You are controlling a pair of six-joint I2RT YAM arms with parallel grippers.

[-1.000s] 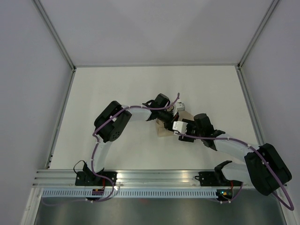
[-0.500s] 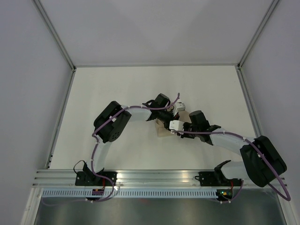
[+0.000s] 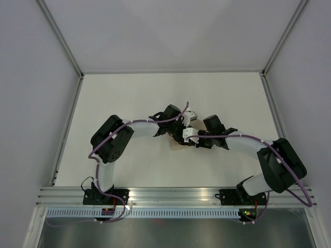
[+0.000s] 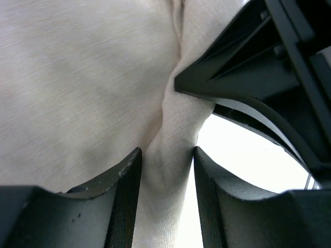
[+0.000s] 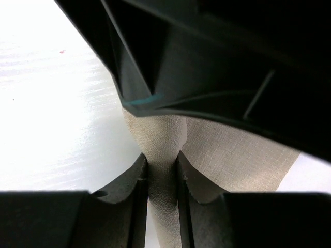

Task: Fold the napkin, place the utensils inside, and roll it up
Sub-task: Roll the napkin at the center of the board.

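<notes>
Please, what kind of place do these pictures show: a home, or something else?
Probably a robotics lab test cell, not a home: plain pale wall panels enclose a white table, and the black-and-white left robot arm and right robot arm are bolted to an aluminium rail at its near edge.

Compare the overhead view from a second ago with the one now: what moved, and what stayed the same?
The left claw and right claw both shifted slightly leftward with the napkin, the right one reaching further in from its side. Less of the cloth shows from above now. Unchanged: the claws remain close together at the napkin. Only the right one is now pinched on a fold of it.
</notes>
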